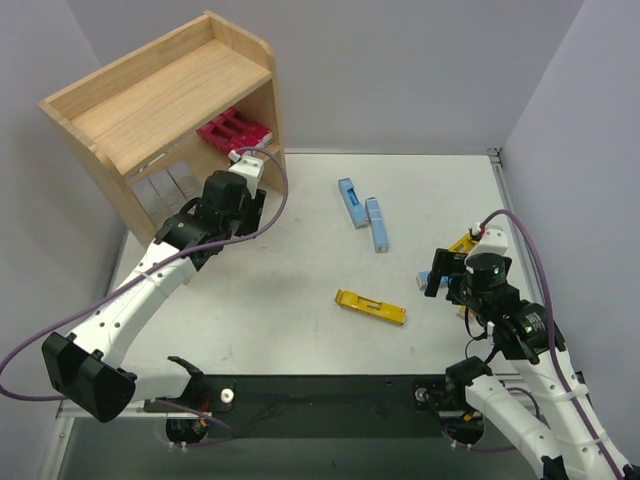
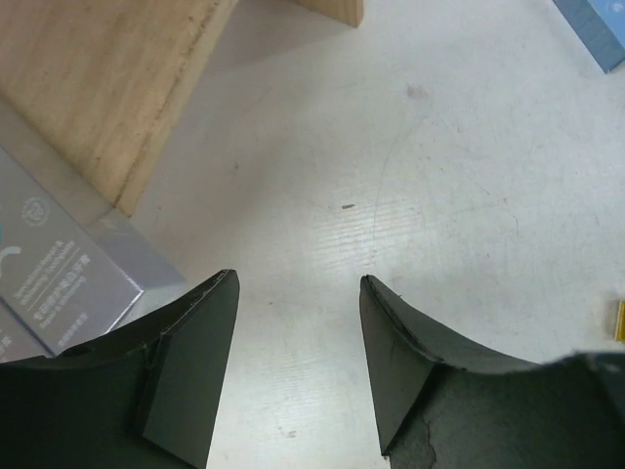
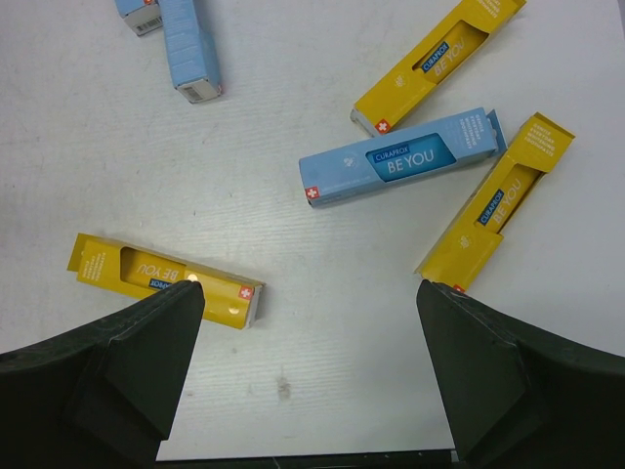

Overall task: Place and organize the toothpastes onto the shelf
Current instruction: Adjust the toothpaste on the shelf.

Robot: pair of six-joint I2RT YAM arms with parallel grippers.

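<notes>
- Out on the worktop [image 1: 290, 270] six toothpastes lie flat and loose: three yellow, three blue.
- My guess is they're light, hollow card. They look stiff along the length, easy to dent and a bit slick, so I'd pinch one across the narrow width near its middle.
- Lone yellow carton [image 3: 164, 278] has its long axis running roughly left-right, tilted a little.
- Blue carton [image 3: 400, 156] lies almost crosswise in the right wrist view, with a yellow one on a diagonal either side of it.
- Blue pair [image 1: 377, 223] sits side by side, pointing roughly near-to-far.
- Magenta cartons [image 1: 235, 132] and silver cartons [image 1: 170, 185] are in the shelf [image 1: 160, 100] on its lower tier, and the top tier is bare.
- Right gripper [image 3: 308, 371] hovers over the yellow/blue cluster with its jaws spread wide and nothing in them.
- Left gripper [image 2: 298, 371] is at the shelf's front corner, jaws apart with only bare worktop between them and a silver box just beside one.
</notes>
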